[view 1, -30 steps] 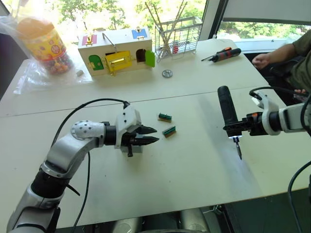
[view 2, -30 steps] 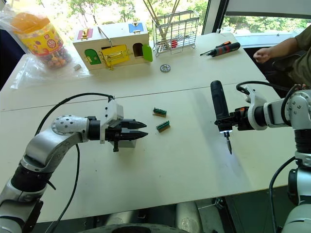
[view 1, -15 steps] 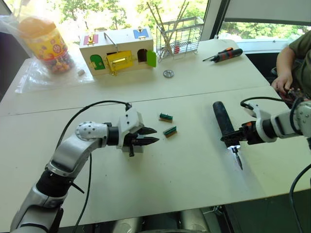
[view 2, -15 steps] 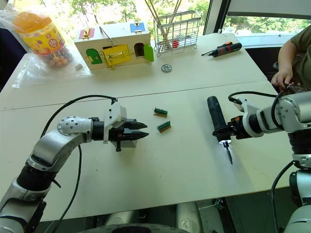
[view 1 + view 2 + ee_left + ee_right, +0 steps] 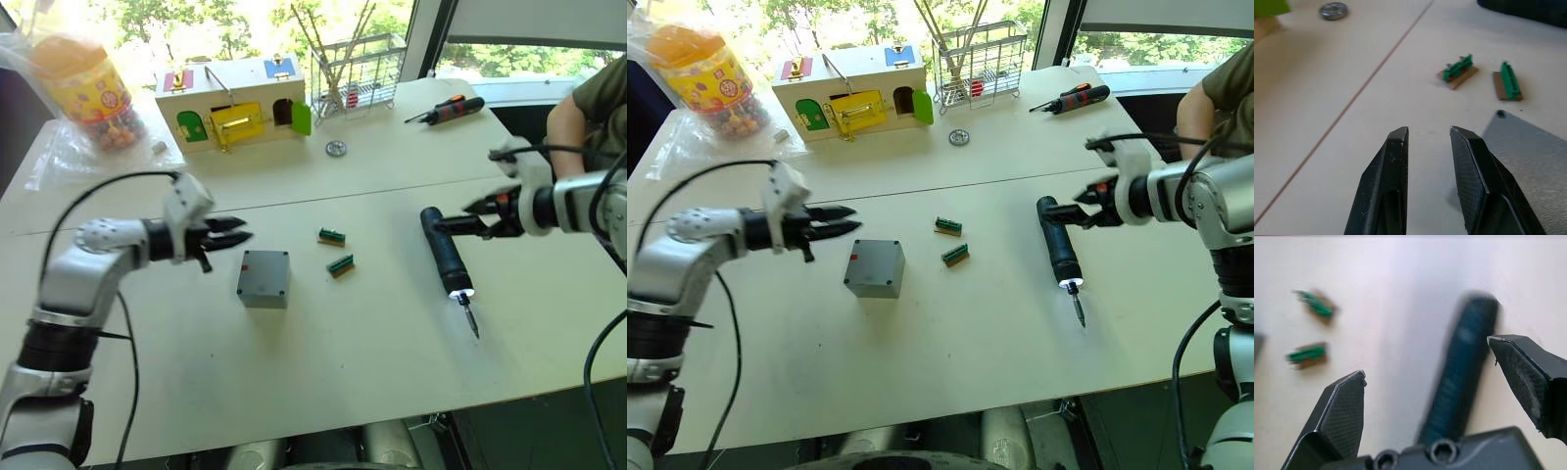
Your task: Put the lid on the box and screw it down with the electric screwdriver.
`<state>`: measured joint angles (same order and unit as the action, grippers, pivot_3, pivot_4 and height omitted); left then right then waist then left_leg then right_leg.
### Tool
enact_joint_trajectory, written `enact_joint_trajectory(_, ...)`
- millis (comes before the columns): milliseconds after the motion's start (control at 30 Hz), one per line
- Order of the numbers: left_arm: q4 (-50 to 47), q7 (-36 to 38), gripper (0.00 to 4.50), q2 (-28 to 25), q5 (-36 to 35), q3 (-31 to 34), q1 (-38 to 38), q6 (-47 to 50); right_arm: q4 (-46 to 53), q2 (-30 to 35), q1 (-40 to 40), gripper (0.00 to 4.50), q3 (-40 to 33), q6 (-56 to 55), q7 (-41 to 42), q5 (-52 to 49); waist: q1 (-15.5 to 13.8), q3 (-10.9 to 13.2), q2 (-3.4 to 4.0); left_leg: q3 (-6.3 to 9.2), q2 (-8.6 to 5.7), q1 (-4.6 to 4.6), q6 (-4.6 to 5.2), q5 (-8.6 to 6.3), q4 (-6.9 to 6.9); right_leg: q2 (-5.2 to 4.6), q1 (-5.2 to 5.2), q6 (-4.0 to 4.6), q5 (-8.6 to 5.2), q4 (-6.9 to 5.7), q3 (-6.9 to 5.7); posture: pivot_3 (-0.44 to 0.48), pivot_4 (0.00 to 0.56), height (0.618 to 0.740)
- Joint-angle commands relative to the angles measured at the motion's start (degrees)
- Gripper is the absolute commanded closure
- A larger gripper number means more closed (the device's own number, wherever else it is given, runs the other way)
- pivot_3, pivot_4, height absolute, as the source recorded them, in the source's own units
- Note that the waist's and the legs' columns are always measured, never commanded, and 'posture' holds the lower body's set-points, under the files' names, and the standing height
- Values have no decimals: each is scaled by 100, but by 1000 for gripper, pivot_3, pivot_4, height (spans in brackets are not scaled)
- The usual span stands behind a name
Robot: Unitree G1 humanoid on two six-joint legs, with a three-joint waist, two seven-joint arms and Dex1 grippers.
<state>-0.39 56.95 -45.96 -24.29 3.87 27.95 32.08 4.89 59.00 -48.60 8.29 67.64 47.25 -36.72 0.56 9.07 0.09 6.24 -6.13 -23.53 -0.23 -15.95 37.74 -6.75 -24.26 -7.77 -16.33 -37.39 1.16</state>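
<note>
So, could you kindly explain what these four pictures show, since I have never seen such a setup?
It is a two-armed robot. Two pictures come from its head, looking down on a table; two come from cameras on its wrists. The left gripper is open beside a closed grey box. The right gripper is open at the end of a black electric screwdriver lying on the table. Neither holds anything. Two green connectors, a wooden latch box and a hand screwdriver lie farther back.
</note>
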Motion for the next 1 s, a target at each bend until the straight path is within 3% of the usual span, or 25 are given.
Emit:
enact_joint_trajectory(33,269,71,3171,-199,134,125,-145,-110,1303,-364,532,24,-207,-547,312,-345,4,-4,-9,2,0,0,0,0,2,-1,2,0,0,-1,-2,0,150,740)
enact_joint_trajectory(200,27,35,3171,-300,369,-114,-746,-92,2483,-1303,1625,24,234,-807,-35,-364,3,-2,-26,9,-3,-1,1,-1,8,-5,6,0,0,-3,-4,0,150,740)
enact_joint_trajectory(333,-741,-407,3171,-66,264,-165,-1220,366,2360,-2405,1978,24,864,-733,-759,-87,-5,-5,-33,16,-3,2,1,-1,30,-5,23,1,1,-9,-3,0,150,740)
enact_joint_trajectory(567,-1177,-428,3171,-116,344,-372,-1461,570,1919,-3185,1970,24,1310,-571,-1113,188,15,-5,-33,19,-2,2,0,-2,25,-3,17,1,1,-9,-6,0,150,740)
enact_joint_trajectory(833,-99,-27,3171,189,875,-1137,-414,-185,1346,-3897,1582,24,1633,-729,-1076,509,-2,-6,-33,23,-9,4,-2,0,30,-1,4,1,1,-16,-14,0,150,740)
enact_joint_trajectory(1000,887,201,3171,460,1449,-1607,205,-923,1490,-3892,1522,24,1633,-323,-916,343,33,-6,-33,22,-11,3,-1,-1,26,-2,9,1,1,-25,-15,0,150,740)
